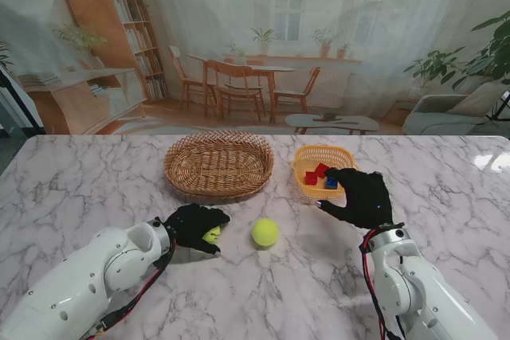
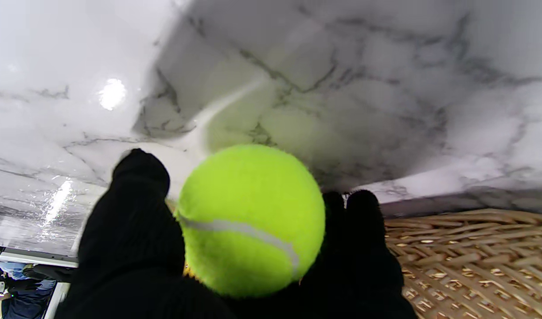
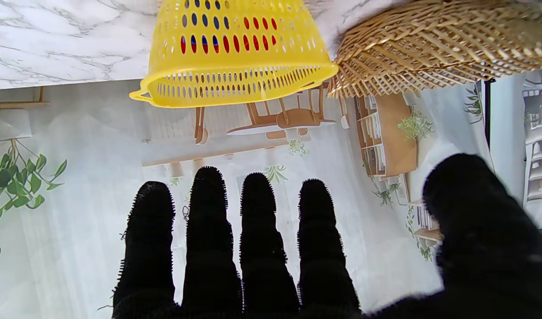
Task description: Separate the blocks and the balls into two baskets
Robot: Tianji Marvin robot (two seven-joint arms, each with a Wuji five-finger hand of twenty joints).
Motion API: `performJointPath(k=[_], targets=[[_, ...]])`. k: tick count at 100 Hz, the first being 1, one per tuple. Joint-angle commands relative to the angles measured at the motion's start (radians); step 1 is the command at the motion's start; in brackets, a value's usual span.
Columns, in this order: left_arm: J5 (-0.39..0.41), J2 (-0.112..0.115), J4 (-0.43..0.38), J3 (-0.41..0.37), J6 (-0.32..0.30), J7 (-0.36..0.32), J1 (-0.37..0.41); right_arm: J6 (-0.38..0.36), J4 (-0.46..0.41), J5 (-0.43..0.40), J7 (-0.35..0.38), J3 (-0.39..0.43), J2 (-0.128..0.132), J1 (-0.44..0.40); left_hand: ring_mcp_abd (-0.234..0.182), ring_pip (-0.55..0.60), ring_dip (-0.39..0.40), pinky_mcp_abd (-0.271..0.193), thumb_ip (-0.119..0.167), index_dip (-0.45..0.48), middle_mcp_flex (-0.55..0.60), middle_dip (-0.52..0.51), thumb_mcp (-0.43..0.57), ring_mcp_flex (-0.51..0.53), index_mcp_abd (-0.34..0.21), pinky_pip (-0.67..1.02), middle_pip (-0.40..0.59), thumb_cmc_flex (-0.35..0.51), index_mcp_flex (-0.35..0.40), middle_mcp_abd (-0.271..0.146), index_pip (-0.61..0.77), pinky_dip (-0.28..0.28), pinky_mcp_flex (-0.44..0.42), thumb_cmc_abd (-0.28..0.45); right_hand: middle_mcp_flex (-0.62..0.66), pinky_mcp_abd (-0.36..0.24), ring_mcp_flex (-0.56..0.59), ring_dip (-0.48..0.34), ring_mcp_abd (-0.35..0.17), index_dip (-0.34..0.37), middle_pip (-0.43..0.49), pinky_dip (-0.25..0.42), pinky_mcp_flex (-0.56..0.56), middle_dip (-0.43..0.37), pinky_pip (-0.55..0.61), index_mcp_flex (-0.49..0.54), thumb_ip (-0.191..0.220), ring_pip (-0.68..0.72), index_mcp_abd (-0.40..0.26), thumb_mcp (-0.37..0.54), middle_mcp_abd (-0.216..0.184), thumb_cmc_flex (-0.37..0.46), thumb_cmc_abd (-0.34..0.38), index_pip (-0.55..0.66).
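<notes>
My left hand (image 1: 195, 224) is still part open around a tennis ball (image 1: 211, 235), black-gloved fingers (image 2: 133, 212) on either side of it, and the left wrist view fills with that yellow-green fuzz (image 2: 251, 219) and its white seam, marble behind it. The hand sits low over the worktop (image 1: 80, 181), on my left and nearer to me than the baskets. A second tennis ball (image 1: 264, 232) lies loose on the marble just to the right of that hand, apart from it, nothing touching it. Farther from me stands the wicker basket (image 1: 218, 163), and from the stand I see no ball in it; its woven rim shows at the edge of the left wrist view (image 2: 470, 261). Right beside it is the yellow basket (image 1: 319, 166), holding red blocks (image 1: 315, 173) and a blue block (image 1: 331, 183). My right hand (image 1: 360, 195) hovers at that basket's near rim, fingers (image 3: 208, 230) spread straight and apart, thumb out to the side, gripping nothing. Through the right wrist view the yellow basket's slotted wall (image 3: 235, 48) shows red and blue behind the holes.
</notes>
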Motion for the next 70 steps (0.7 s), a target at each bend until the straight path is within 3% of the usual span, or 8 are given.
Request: performJointPath(k=[1,23,36,46,48,53,70], targets=[[-0.001,0.002,0.008,0.004,0.003,-0.022,-0.001,0.002,0.004,-0.004,0.005,-0.003,0.001,0.001,-0.002,0.031,0.015,-0.062,0.020,-0.010,-0.013,0.001,0.015,0.022,-0.007,0.041,0.027,0.034,-0.008,-0.011,-0.004,0.022,0.031,-0.028,-0.038,0.019,-0.031,0.008,0.006,0.013,0.003,0.012,-0.020,0.000,-0.018,-0.037,0.019,-0.030,0.011,-0.019,0.005,0.020,0.039,-0.019],[-0.008,0.002,0.011,0.011,0.031,-0.038,-0.002,0.004,0.003,-0.005,0.012,-0.004,0.001,0.002,-0.014,0.125,0.116,-0.094,0.044,0.011,0.049,0.107,0.092,0.107,-0.024,0.128,0.151,0.139,0.014,-0.027,0.064,0.033,0.141,-0.075,-0.044,0.022,-0.034,0.008,0.005,0.013,-0.001,0.012,-0.027,0.000,-0.026,-0.041,0.021,-0.034,0.010,-0.028,0.007,0.023,0.044,-0.024],[-0.017,0.002,0.016,0.020,0.047,-0.046,-0.006,0.006,0.004,-0.006,0.012,-0.004,0.002,0.002,-0.029,0.198,0.215,-0.107,0.045,0.073,0.103,0.190,0.159,0.181,-0.053,0.193,0.235,0.241,0.028,-0.061,0.173,0.046,0.222,-0.044,-0.045,0.023,-0.035,0.008,0.005,0.014,-0.002,0.013,-0.029,0.001,-0.029,-0.043,0.021,-0.035,0.012,-0.032,0.007,0.025,0.047,-0.026],[-0.018,0.002,0.011,0.017,0.051,-0.048,-0.003,0.008,0.002,-0.005,0.016,-0.004,0.002,0.002,-0.037,0.234,0.267,-0.108,0.046,0.113,0.135,0.227,0.183,0.225,-0.069,0.235,0.273,0.273,0.030,-0.074,0.260,0.066,0.263,-0.021,-0.047,0.023,-0.038,0.008,0.007,0.015,-0.003,0.014,-0.030,0.001,-0.031,-0.044,0.022,-0.037,0.012,-0.036,0.006,0.027,0.048,-0.027],[-0.019,0.001,0.009,0.015,0.051,-0.049,-0.001,0.009,0.002,-0.004,0.016,-0.004,0.002,0.002,-0.015,0.243,0.282,-0.109,0.046,0.120,0.142,0.255,0.186,0.226,-0.071,0.245,0.289,0.278,0.030,-0.076,0.280,0.073,0.272,-0.023,-0.047,0.023,-0.038,0.008,0.007,0.015,-0.003,0.014,-0.031,0.001,-0.032,-0.044,0.022,-0.037,0.012,-0.036,0.008,0.028,0.048,-0.028],[-0.017,0.001,0.000,0.006,0.049,-0.051,0.005,0.011,0.002,-0.004,0.017,-0.005,0.001,0.002,-0.012,0.255,0.313,-0.110,0.040,0.128,0.173,0.369,0.195,0.241,-0.077,0.257,0.265,0.294,0.034,-0.079,0.316,0.087,0.286,-0.033,-0.045,0.024,-0.038,0.009,0.006,0.015,-0.002,0.014,-0.032,0.002,-0.033,-0.043,0.022,-0.037,0.012,-0.037,0.007,0.029,0.049,-0.027],[-0.004,0.003,-0.048,-0.038,0.023,-0.065,0.034,0.013,0.002,-0.005,0.018,-0.006,0.002,0.002,-0.003,0.277,0.335,-0.110,0.035,0.146,0.226,0.450,0.199,0.268,-0.087,0.280,0.232,0.327,0.052,-0.077,0.356,0.105,0.315,-0.044,-0.047,0.025,-0.038,0.009,0.007,0.016,-0.002,0.016,-0.032,0.002,-0.035,-0.043,0.023,-0.038,0.012,-0.040,0.008,0.031,0.051,-0.029]])
